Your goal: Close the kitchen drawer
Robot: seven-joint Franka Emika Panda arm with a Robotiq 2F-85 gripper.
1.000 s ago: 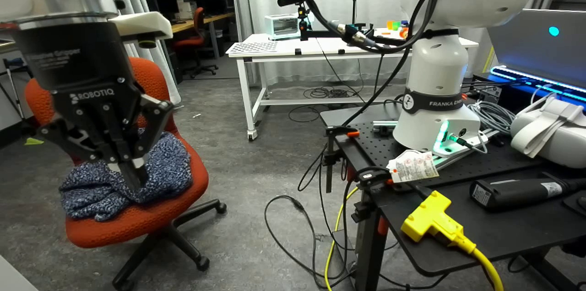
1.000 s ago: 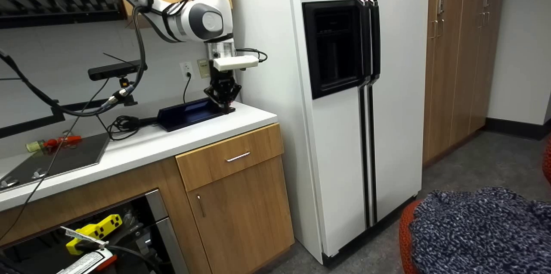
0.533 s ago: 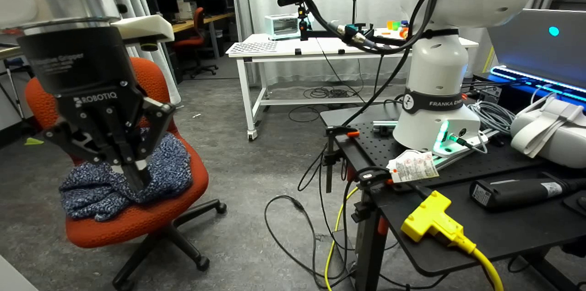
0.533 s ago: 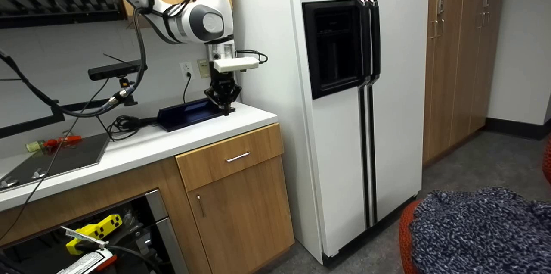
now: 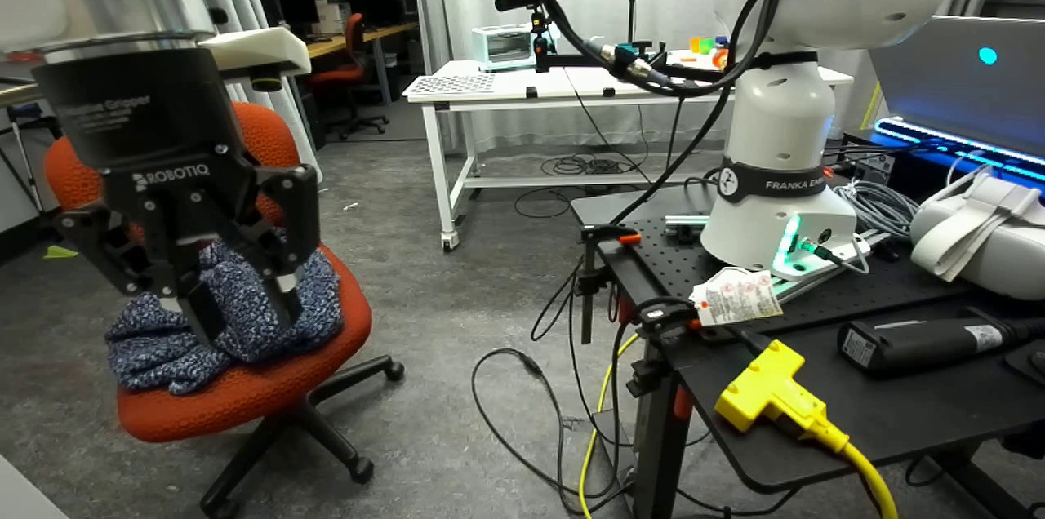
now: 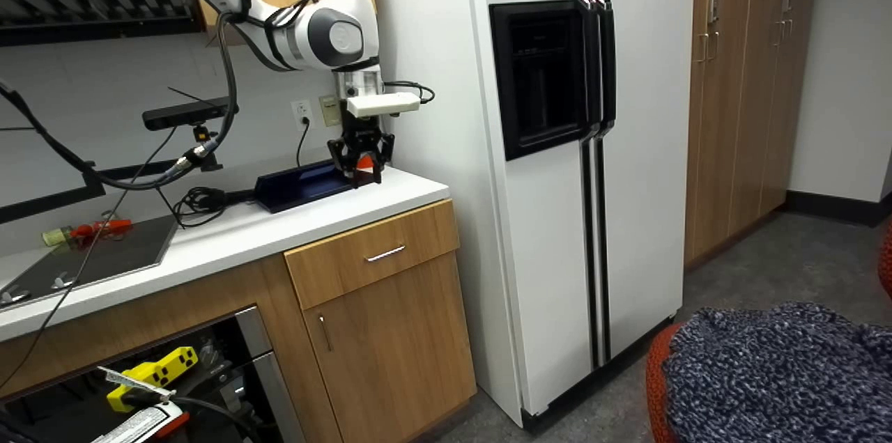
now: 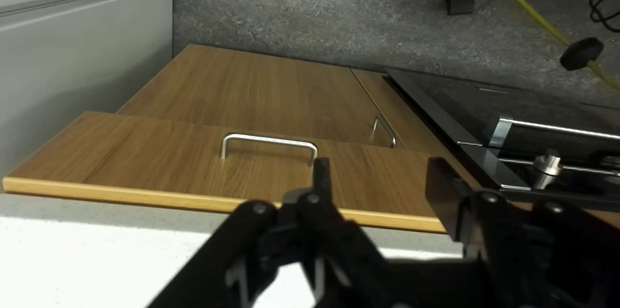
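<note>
Black two-fingered gripper [image 5: 251, 327], just spread wide, empty; rectangular tan wood-fronted drawer [image 6: 373, 265] below it seems slightly ajar, push likely due.

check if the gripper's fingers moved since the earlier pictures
Yes. Against the orange chair in an exterior view, the gripper has opened: its fingers have swung apart, one to each side of where they met.
</note>
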